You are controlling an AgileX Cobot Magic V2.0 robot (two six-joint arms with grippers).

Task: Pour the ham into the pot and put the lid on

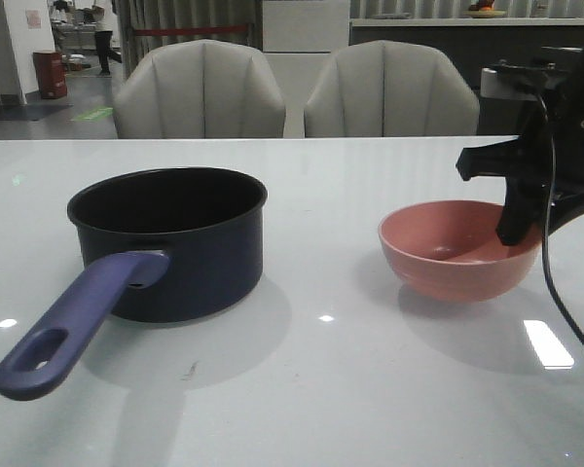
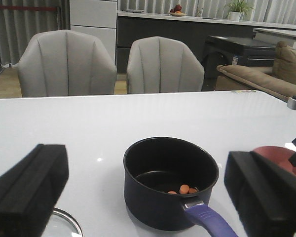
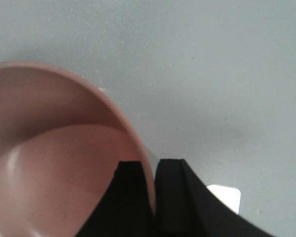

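Ham (image 2: 184,189) lies in the pot (image 1: 170,238); right gripper (image 3: 152,170) pinches the pink bowl (image 1: 448,248) rim, left gripper (image 2: 148,192) spread open, so careless release may tip the bowl.

Two grey chairs (image 1: 200,89) (padded) behind white table (image 1: 321,389).

This looks like a big open room in a home or a showroom. Two soft grey chairs (image 1: 200,89) stand behind a long white table (image 1: 321,389). Further back are a brown sofa (image 2: 259,79), a dark counter (image 2: 187,24) with a potted plant (image 2: 238,9), and long grey curtains (image 1: 185,21).
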